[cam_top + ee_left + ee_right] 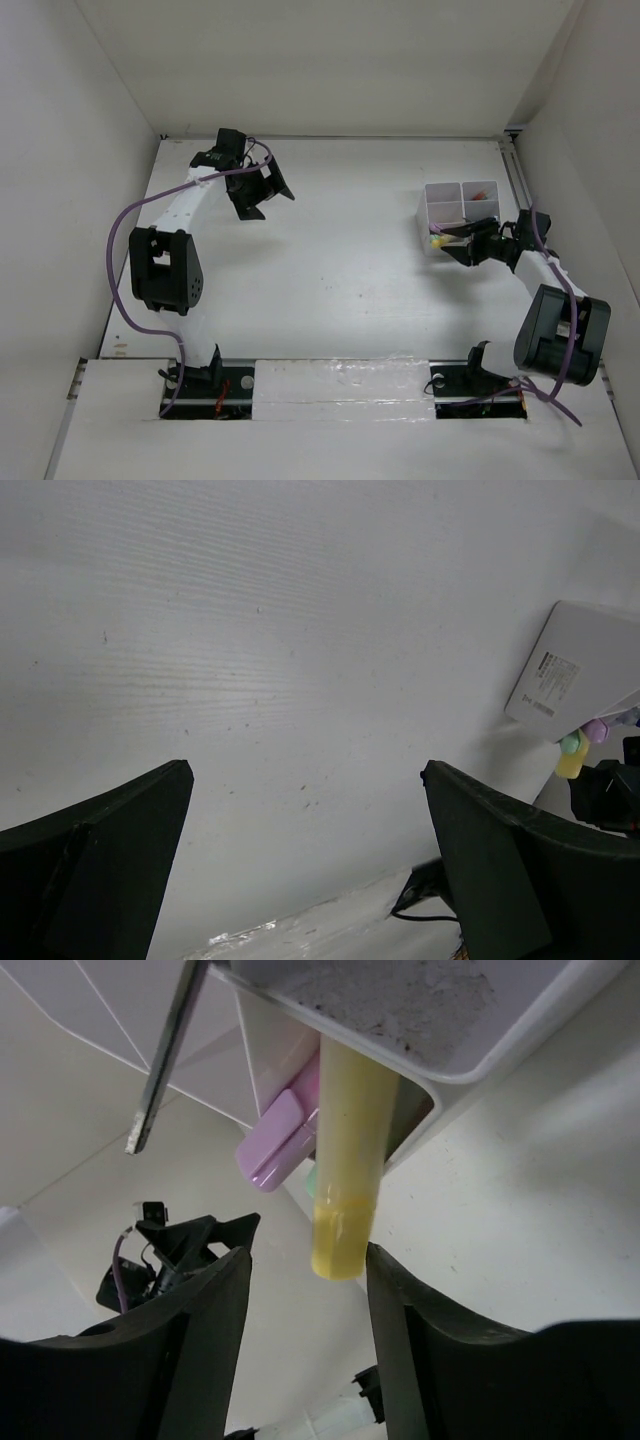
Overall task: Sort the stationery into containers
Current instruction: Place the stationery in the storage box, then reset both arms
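The white six-compartment box [452,206] stands at the right of the table. A yellow marker [345,1160], a pink marker [278,1142] and a green one [312,1181] stick out of one compartment. A metal scissor blade [160,1060] pokes out of another. Something red [482,192] lies in the far right compartment. My right gripper [308,1260] is open at the box's near side [462,243]. Its fingers flank the yellow marker's free end, with a gap on the left. My left gripper [262,192] is open and empty above the far left of the table [305,810]. From there I see the box [575,665] and the marker ends [575,752].
White enclosure walls stand on the left, back and right. A thin rail [515,180] runs along the right edge, close behind the box. A shiny taped strip [340,385] crosses the front between the two arm bases.
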Robot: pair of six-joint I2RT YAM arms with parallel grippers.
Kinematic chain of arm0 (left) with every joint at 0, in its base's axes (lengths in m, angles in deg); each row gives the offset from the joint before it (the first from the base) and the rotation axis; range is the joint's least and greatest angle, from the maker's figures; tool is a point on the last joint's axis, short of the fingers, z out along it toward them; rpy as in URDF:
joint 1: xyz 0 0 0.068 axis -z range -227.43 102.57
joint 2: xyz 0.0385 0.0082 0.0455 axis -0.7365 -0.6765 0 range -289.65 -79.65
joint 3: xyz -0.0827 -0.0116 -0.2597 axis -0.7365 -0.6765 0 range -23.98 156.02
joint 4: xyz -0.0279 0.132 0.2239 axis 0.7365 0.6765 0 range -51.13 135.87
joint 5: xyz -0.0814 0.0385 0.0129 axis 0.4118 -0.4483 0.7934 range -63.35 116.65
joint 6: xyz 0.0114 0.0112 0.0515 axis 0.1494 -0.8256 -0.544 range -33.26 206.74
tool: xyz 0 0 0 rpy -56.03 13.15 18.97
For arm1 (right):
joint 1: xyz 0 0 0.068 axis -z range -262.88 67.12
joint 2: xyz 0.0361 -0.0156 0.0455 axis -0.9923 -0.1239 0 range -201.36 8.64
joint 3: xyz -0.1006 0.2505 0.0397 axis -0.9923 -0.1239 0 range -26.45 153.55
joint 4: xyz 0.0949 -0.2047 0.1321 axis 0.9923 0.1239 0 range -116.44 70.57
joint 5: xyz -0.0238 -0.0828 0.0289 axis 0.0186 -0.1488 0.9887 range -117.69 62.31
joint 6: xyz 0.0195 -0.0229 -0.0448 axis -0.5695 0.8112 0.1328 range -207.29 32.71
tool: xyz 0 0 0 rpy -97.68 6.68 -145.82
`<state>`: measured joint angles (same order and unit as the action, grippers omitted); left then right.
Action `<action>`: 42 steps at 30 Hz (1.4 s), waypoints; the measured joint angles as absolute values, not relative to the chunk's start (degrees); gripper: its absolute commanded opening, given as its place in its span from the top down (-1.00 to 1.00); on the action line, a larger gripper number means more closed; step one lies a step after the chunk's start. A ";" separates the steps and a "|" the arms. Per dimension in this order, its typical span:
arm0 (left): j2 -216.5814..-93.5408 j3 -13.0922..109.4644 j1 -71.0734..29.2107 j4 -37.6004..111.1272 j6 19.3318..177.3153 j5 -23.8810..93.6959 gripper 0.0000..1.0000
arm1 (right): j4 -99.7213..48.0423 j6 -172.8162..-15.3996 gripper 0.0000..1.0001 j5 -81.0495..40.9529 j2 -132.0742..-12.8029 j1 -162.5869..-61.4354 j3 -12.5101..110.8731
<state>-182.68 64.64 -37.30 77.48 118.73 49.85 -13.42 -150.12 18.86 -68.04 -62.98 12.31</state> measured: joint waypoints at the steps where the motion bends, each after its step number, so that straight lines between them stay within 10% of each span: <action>1: -182.68 64.57 -37.30 77.43 118.69 50.00 -1.00 | -13.53 -150.06 -0.16 18.88 -68.13 -62.98 12.51; 32: -182.68 63.67 -37.30 75.79 118.62 51.68 -1.00 | -15.04 -151.19 -0.39 20.58 -67.61 -65.50 22.45; 36: -182.68 63.70 -37.30 75.77 118.62 51.71 -1.00 | -16.15 -151.72 -0.58 20.41 -66.36 -67.38 27.00; 38: -182.68 64.00 -37.30 76.06 118.62 51.40 -1.00 | -16.44 -151.43 -1.00 19.84 -65.59 -68.93 29.14; 42: -182.96 69.27 -37.28 79.42 118.60 48.84 -1.00 | -10.97 -144.61 -1.00 17.00 -65.64 -72.80 39.35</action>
